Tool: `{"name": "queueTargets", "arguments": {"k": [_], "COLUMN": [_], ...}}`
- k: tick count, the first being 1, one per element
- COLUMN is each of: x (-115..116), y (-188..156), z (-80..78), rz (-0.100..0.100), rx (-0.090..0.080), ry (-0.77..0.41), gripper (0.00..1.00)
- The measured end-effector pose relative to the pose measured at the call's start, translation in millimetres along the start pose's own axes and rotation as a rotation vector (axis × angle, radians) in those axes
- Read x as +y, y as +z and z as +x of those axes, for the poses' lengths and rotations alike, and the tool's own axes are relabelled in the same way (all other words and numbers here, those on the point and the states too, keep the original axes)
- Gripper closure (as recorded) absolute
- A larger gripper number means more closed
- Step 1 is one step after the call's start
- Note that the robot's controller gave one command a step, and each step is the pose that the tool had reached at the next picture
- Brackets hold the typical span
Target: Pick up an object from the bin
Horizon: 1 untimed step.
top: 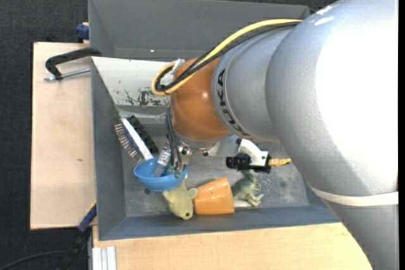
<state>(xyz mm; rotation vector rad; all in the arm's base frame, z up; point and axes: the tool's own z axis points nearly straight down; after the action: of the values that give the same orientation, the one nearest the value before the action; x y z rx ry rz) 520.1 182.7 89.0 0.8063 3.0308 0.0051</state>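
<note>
- The end effector (172, 164) dips into the right side of a blue bowl (150, 175), at lower centre-left of the frame, near the bin's (105, 161) front wall; whether it is open or closed, I cannot tell.
- A yellow soft toy (179, 202) touches the bowl's lower right, with an orange cup (214, 197) beside it.
- A brush (133, 136) lies just above-left.

Partly legible dark lettering (222, 100), apparently "KUKA", runs along the arm (304, 85).
</note>
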Motion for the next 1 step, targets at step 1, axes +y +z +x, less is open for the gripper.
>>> {"name": "queueTargets", "arguments": {"k": [1], "x": [3.8], "y": [13.2], "z": [0.2], "rz": [-0.002], "rx": [-0.003], "ry": [0.041], "gripper": [1.00]}}
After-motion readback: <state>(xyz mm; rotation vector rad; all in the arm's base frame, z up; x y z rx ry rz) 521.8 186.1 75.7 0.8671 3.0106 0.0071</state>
